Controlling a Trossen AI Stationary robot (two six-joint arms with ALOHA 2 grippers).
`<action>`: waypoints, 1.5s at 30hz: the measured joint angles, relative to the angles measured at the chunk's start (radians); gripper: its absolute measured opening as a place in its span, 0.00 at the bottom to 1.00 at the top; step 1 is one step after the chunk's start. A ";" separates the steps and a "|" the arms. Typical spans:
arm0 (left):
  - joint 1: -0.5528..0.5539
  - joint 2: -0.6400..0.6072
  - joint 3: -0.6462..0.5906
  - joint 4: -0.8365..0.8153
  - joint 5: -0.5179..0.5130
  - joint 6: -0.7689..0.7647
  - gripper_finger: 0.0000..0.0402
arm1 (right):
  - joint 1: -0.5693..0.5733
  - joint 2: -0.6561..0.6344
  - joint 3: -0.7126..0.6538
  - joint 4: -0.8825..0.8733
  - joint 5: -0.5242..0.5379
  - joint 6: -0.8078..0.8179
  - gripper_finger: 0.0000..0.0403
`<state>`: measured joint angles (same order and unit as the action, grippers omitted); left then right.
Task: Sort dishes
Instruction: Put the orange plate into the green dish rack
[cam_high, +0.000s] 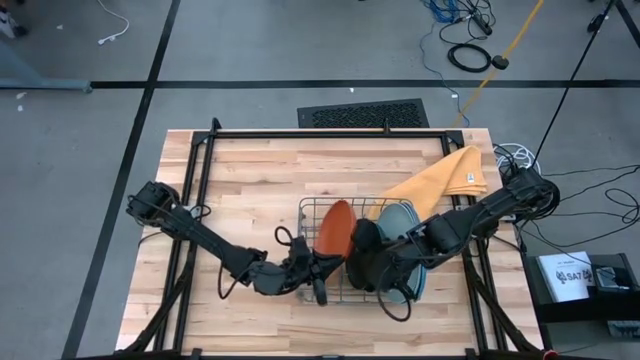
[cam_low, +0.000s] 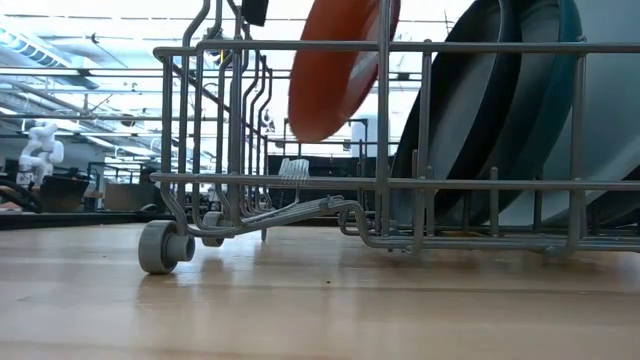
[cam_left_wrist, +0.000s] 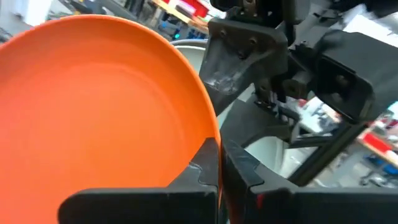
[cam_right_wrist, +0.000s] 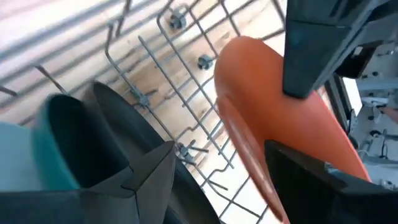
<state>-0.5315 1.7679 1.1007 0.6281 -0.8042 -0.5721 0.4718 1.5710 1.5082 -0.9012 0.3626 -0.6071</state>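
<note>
A white card off the bench edge on the right carries large letters starting 'SA', and print too small to make out.

Left arm runs low across the bench (cam_high: 250, 180) from its left-side base, elbow bent, wrist reaching to the near-left corner of the dish rack (cam_high: 372, 296). Left claw (cam_left_wrist: 219, 163) is clamped shut on the rim of the orange-red plate (cam_left_wrist: 99, 106); both fingers (cam_left_wrist: 245, 168) pinch the plate's edge. The plate rises from that claw, tilted over the rack's left part; low view shows its lower edge hanging clear of the rack floor, above the wires.

Right arm comes in from the right-side base, stretched across the rack's right half, wrist over the middle. Right claw (cam_right_wrist: 217, 168) stands part open, gripping nothing; the orange-red plate sits just beyond it, between its fingers and the left claw. Contact with the plate: cannot tell.

Rack contents, on the right claw's own side: black plate (cam_right_wrist: 134, 140) and dark teal plate (cam_right_wrist: 62, 149) standing on edge in the slots, with larger plates (cam_low: 600, 110) standing behind them at the rack's right end. Their exact colours under the arm are hard to split. Rack's left slots next to the left claw hold no dish.

Yellow-orange cloth (cam_high: 440, 180) lies on the bench past the right claw, touching the rack's far-right corner.
</note>
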 joint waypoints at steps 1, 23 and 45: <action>-0.003 0.000 0.000 0.011 0.005 0.002 0.01 | 0.007 -0.007 0.000 0.000 0.002 0.004 0.61; -0.028 0.376 0.003 0.933 -0.041 0.121 0.00 | 0.242 -0.160 0.003 -0.022 0.138 0.211 0.61; -0.071 0.389 0.074 0.939 -0.208 0.401 0.00 | 0.329 -0.159 0.002 0.008 0.241 0.226 0.61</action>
<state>-0.6029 2.1567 1.1752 1.5673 -1.0118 -0.1712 0.8004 1.4117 1.5105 -0.8928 0.6040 -0.3813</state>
